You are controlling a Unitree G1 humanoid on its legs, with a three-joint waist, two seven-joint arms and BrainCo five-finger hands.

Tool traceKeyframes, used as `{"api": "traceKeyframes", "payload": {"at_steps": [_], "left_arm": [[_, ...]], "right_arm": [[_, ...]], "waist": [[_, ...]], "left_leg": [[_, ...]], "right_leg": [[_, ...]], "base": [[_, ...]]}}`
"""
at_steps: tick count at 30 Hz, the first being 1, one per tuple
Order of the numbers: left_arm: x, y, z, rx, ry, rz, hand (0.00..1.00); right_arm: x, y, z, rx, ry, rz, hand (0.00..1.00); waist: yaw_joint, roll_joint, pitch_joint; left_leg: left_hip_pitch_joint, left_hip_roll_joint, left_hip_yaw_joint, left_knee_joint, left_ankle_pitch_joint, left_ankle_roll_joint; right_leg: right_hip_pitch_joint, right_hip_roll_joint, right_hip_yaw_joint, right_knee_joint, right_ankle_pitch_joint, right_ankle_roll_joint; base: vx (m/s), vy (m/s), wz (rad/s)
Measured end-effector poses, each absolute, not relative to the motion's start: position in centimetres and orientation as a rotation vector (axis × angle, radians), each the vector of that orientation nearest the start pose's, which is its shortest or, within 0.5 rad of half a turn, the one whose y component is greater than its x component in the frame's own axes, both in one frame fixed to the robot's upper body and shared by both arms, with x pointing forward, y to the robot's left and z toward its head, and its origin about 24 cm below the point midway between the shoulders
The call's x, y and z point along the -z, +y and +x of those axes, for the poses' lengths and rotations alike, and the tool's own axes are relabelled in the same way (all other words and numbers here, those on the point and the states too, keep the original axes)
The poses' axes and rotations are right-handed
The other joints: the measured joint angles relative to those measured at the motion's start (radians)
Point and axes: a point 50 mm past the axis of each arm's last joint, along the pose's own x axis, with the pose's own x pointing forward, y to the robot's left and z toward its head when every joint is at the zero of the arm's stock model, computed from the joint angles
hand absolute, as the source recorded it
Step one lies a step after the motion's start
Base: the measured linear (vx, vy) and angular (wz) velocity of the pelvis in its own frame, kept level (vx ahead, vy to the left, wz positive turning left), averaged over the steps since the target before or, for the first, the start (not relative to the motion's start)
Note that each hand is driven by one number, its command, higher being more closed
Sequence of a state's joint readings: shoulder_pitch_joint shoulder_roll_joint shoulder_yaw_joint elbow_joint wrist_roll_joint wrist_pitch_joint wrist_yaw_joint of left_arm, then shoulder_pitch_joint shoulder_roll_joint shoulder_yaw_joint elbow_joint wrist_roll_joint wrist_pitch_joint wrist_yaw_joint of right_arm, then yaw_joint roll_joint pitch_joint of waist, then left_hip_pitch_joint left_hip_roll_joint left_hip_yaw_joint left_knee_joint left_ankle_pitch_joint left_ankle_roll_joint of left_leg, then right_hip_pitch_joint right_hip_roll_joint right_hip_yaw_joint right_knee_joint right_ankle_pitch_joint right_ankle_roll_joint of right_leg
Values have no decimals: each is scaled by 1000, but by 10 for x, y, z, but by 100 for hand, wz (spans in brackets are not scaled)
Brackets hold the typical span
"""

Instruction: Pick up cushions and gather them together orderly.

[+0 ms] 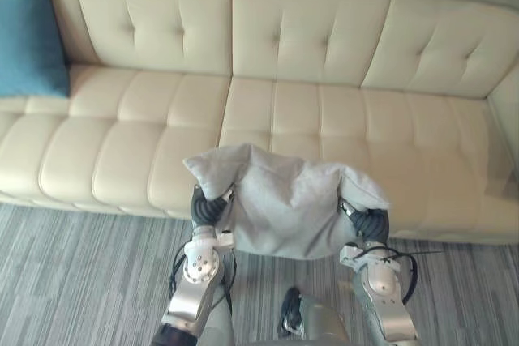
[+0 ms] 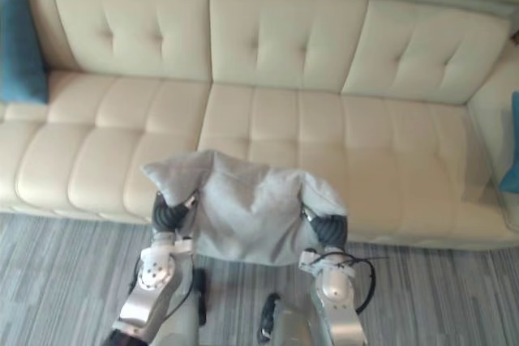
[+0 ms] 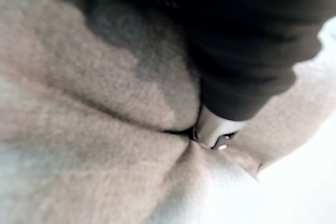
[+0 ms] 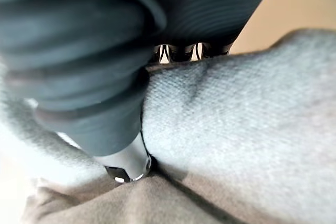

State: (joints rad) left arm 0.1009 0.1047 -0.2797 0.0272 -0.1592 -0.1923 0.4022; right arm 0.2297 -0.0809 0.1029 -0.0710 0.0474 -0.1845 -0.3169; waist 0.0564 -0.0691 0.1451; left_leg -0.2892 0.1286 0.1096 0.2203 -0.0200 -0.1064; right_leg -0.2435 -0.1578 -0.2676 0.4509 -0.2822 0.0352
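Note:
A light grey cushion (image 1: 280,204) hangs in front of me, just above the front edge of the cream sofa (image 1: 340,119), its top corners flopping outward. My left hand (image 1: 209,207) grips its left side and my right hand (image 1: 366,223) its right side. In the left wrist view a thumb (image 3: 212,129) digs into a fold of the grey cushion (image 3: 105,145). In the right wrist view the thumb (image 4: 126,161) presses into the cushion (image 4: 236,129), with fingers curled over its edge. A blue cushion (image 1: 31,38) leans on the sofa's far left backrest.
A second blue cushion (image 2: 511,147) peeks in at the sofa's far right end. The wide seat between the two blue cushions is bare. Grey striped carpet (image 1: 73,281) lies in front of the sofa.

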Motion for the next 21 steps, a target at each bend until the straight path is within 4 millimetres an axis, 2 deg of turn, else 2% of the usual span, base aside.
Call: {"api": "traceKeyframes", "payload": {"at_steps": [1,5,9,10,13,14,16,19,21], "left_arm": [[-19,129,219,-161,9,-91,100],[-8,129,208,-162,60,-91,100],[-4,130,204,-138,82,-96,100],[-3,130,204,-136,85,-93,100],[-2,133,203,-120,94,-88,100],[-2,133,203,-121,94,-89,100],[-2,133,203,-123,97,-99,100],[3,134,202,-127,119,-101,100],[3,133,202,-123,118,-106,100]], "right_arm": [[-21,-167,200,267,-12,-22,100],[-18,-167,197,256,5,-46,100],[-14,-168,198,252,19,-59,100],[-12,-168,198,252,27,-61,100],[-1,-169,203,242,71,-79,100],[0,-169,206,223,70,-99,100],[-2,-172,211,216,63,-119,100],[2,-173,219,213,80,-132,100],[-2,-175,222,213,65,-144,100]], "waist": [[0,1,-24],[-4,9,-50],[-5,20,-66],[-6,20,-66],[-5,28,-59],[0,39,-54],[2,68,-53],[-2,69,-52],[-11,76,-57]], "left_leg": [[33,-4,3,-29,3,1],[116,-14,9,-84,6,3],[144,-21,-23,-93,4,4],[145,-22,-31,-89,4,5],[91,-36,-77,44,-31,38],[59,-36,-87,90,-44,38],[41,-27,-86,84,-65,43],[44,8,56,8,-63,60],[46,13,117,-31,-11,64]], "right_leg": [[31,1,0,-26,4,6],[114,7,3,-96,20,15],[187,18,-17,-166,55,24],[196,18,-22,-172,58,24],[236,15,-52,-191,59,24],[233,16,-58,-201,58,24],[230,21,-78,-204,58,23],[232,-8,-115,-237,87,30],[233,-16,-134,-270,112,43]], "base": [[169,25,-3],[123,26,-5],[71,26,14],[19,18,28],[-50,25,38],[-116,76,24],[-82,91,30],[-55,75,36],[38,86,32]]}}
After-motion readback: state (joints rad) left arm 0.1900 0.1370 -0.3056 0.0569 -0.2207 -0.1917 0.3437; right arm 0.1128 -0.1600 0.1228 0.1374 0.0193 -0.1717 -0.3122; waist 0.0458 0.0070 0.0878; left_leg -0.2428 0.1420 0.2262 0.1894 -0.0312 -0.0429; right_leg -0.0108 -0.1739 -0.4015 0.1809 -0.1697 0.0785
